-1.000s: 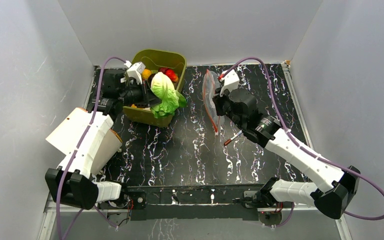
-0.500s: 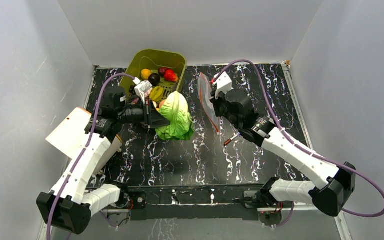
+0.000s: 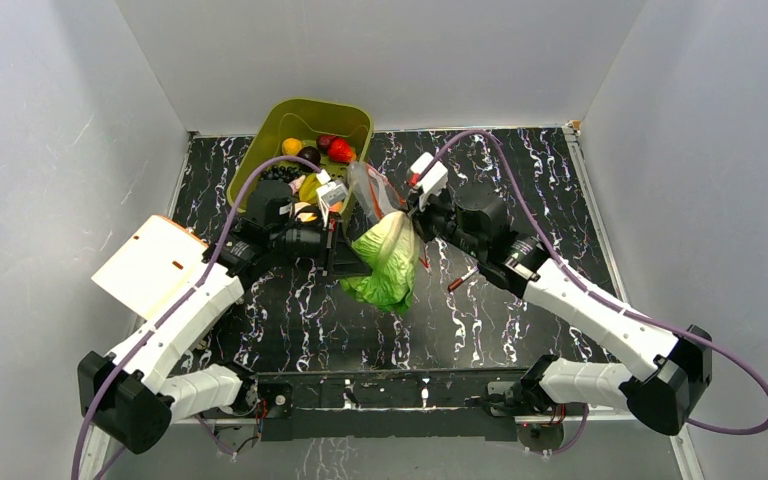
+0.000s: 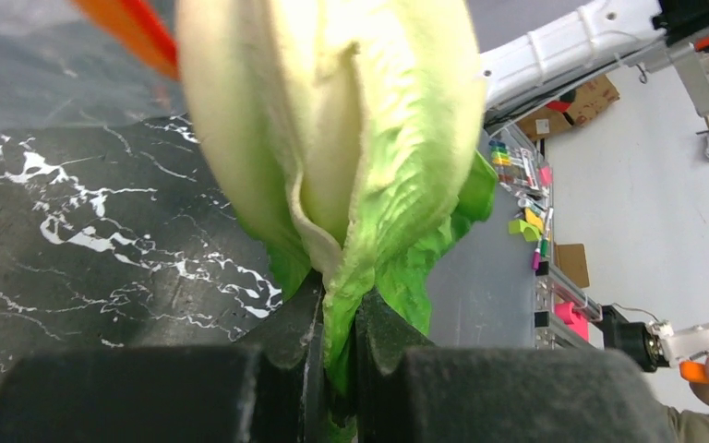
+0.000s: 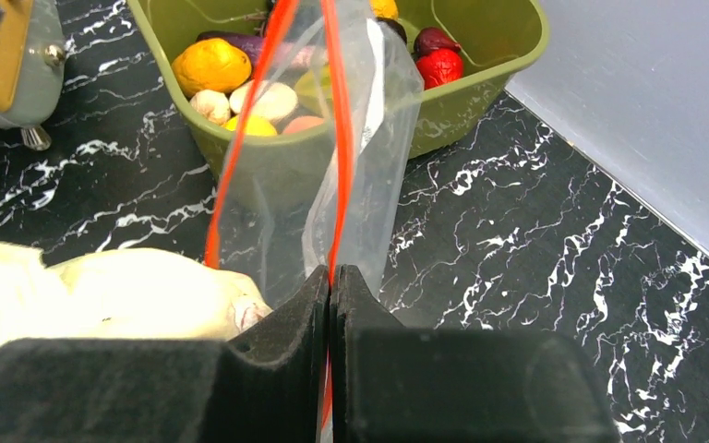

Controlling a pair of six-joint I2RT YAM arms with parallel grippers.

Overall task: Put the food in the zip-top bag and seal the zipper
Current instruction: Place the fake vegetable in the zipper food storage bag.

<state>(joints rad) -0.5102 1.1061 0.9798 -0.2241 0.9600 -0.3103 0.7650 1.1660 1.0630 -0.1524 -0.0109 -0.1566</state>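
— Since the left two-finger gripper point(image 4: 340, 355) sits closest to us, what does it have?

— Its jaws are nearly closed on the green leafy skirt of the big green-and-white toy cabbage point(image 4: 332, 138). It is a thin pinch at the base, with the pale head pointing away. The cabbage hangs above the black marbled table point(image 3: 290, 320), between the two arms.

— And the right two-finger gripper point(image 5: 330, 295)?

— It is clamped fully on one lip of the clear floppy zip-top bag point(image 5: 369, 157), right on the thin red-orange zipper strip point(image 5: 338, 129). The bag looks lifted off the table, just beyond the cabbage's head. Its other lip hangs loose, so the mouth gapes only a little. Whether the cabbage touches that loose lip, I cannot tell.

— So what could go wrong?

— I'd judge the mouth too slack and narrow for so bulky a head. With one lip free, the cabbage may shove the film aside or fold the loose lip shut rather than go in. A hard push could drag the strip out of the right jaws. The skimpy hold on soft leaves might also let the cabbage twist or drop.

— Further back?

— The olive-green plastic bin point(image 3: 305, 103) stands at the far edge, behind the bag. It holds a red strawberry point(image 3: 340, 150), a dark purple ball point(image 3: 309, 155), a yellow-orange piece point(image 3: 291, 147) and more. None of that is bagged yet, so sealing looks a long way off
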